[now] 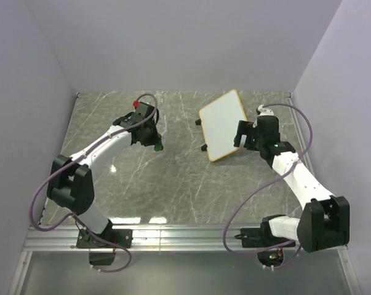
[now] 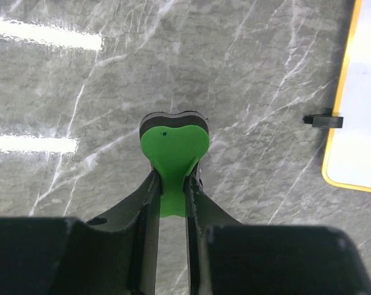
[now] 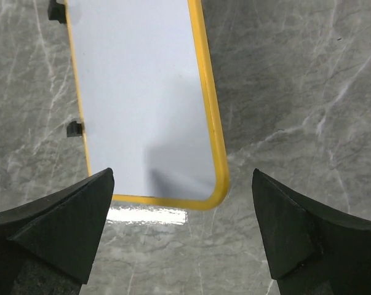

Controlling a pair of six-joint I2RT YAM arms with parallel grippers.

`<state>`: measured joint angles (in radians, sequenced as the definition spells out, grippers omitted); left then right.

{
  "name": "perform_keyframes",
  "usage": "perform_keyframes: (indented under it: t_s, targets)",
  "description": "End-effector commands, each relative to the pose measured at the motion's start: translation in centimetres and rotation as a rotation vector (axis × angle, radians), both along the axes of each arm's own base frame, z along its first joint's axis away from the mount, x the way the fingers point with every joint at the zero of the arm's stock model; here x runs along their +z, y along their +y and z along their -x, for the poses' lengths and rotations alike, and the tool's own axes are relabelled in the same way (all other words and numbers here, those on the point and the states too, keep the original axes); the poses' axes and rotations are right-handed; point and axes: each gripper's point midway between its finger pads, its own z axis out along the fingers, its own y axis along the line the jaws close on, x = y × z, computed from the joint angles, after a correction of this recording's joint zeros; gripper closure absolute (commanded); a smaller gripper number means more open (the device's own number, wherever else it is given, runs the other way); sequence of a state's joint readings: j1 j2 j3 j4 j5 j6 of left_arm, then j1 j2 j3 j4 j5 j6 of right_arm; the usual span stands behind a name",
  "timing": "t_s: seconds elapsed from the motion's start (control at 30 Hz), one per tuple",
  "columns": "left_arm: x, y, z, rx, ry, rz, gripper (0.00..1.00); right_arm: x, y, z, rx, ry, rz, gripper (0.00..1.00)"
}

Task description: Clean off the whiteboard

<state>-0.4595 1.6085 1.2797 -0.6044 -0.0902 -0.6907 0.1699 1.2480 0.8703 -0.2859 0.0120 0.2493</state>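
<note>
Marble table (image 1: 173,184): whiteboard (image 1: 222,125) looks light, stiff, slick; hold by edge. Left fingers (image 2: 145,206) pinch eraser (image 2: 173,150), right fingers (image 3: 62,221) spread.

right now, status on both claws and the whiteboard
Left claw shut on green eraser, off the whiteboard. Right claw open over its edge. No marks visible; nothing in the way.

A robot lab cell — bare pale walls (image 1: 173,43) around a marble-patterned tabletop (image 1: 173,184) with an aluminium rail (image 1: 185,236).
</note>
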Motion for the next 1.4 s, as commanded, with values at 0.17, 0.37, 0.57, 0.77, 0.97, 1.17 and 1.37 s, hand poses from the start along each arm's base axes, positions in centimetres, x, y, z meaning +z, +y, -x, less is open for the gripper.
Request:
perform_keyframes:
  t_s: [0.17,0.37,0.57,0.77,0.97,1.17,1.37]
  targets:
    - [-0.9,0.0,-2.0,-0.019,-0.017,-0.052,1.00,7.7,-1.6,0.2,-0.056,-0.156,0.037,0.00]
    - [-7.6,1.4,-3.5,-0.013,0.114,-0.189,0.94,12.0,-2.4,2.3,-0.100,-0.223,0.011,0.00]
    - [-8.3,1.3,-4.9,0.012,0.138,-0.224,0.39,15.3,-2.8,5.1,-0.101,-0.281,-0.004,0.00]
    - [-4.4,1.3,-5.7,0.052,0.072,-0.198,0.00,16.8,-2.4,7.4,-0.077,-0.319,-0.053,0.00]
    - [2.3,2.0,-4.8,0.103,-0.039,-0.140,0.01,18.9,0.8,9.6,0.056,-0.357,-0.210,0.00]
    - [12.4,0.7,-3.4,0.081,-0.223,0.062,0.03,18.6,2.7,11.7,0.133,-0.349,-0.314,0.00]
    - [22.2,1.8,-2.9,0.118,-0.415,0.123,0.02,17.3,2.4,13.3,0.107,-0.338,-0.338,0.00]
